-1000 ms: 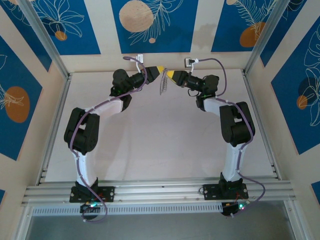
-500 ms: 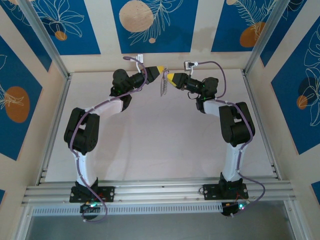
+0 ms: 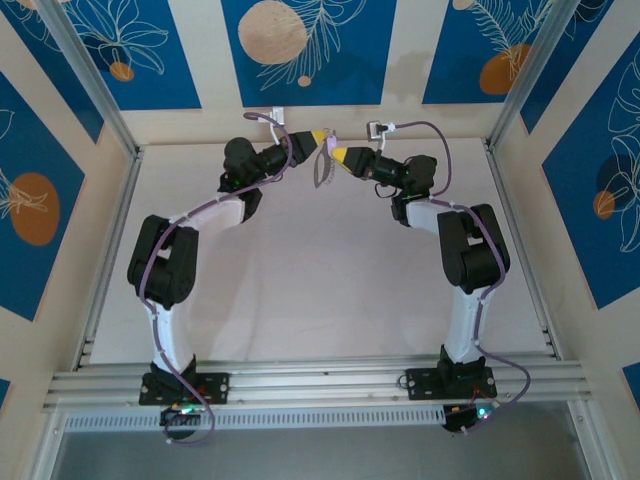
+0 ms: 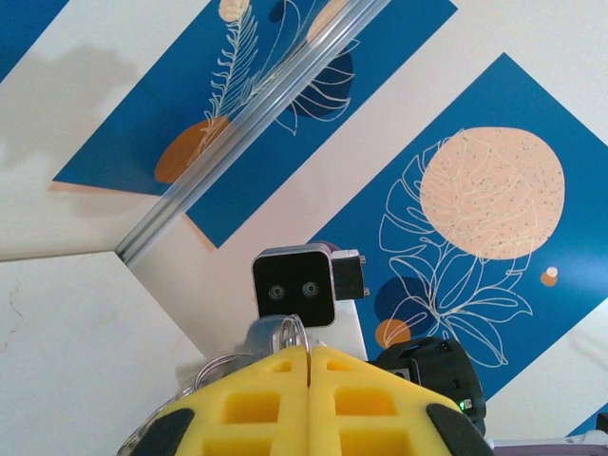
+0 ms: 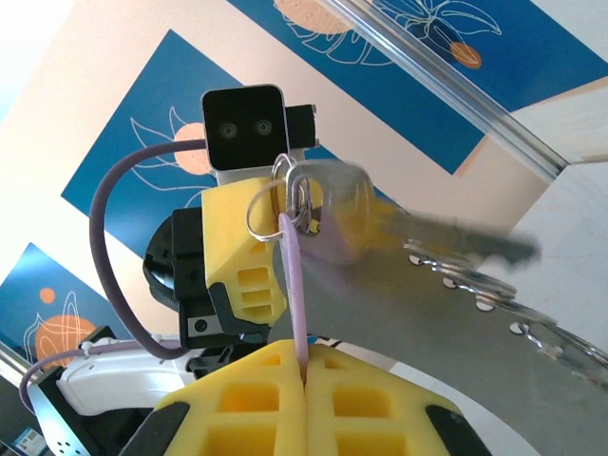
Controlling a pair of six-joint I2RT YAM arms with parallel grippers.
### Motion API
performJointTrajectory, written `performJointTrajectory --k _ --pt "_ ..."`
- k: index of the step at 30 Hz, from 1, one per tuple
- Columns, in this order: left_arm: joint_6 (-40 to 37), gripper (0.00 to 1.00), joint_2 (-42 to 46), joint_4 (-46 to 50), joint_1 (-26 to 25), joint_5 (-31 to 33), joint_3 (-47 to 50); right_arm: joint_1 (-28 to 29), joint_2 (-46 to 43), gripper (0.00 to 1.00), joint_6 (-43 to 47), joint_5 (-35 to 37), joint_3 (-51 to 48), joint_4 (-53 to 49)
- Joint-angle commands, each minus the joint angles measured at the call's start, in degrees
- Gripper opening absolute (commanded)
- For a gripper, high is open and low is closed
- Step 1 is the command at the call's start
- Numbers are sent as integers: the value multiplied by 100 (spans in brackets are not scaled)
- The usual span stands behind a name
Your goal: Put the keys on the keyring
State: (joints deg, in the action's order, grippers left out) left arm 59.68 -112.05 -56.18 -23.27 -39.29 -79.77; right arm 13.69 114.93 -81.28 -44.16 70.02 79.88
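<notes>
Top: left gripper and right gripper tip to tip, upper centre, with keyring dangling below. Left wrist: clamped shut on wire loop. Right wrist: pinched shut on lilac strip; key blurred at centre. Risk of yanking the loop free with a hard tug.

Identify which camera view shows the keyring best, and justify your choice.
Right wrist view: the keyring is close, its loops clear and silver keys fanning right. The left wrist view catches loops peeking over the left gripper; the top view gives a tiny distant glint.
</notes>
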Motion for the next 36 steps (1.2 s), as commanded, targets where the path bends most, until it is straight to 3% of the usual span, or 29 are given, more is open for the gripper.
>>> performJointTrajectory --k 1,36 --pt "16 0 254 -394 -46 -96 -164 53 -177 0 54 0 55 26" --pt "-44 0 263 -453 -45 -105 -180 107 -316 0 176 -66 -495 23"
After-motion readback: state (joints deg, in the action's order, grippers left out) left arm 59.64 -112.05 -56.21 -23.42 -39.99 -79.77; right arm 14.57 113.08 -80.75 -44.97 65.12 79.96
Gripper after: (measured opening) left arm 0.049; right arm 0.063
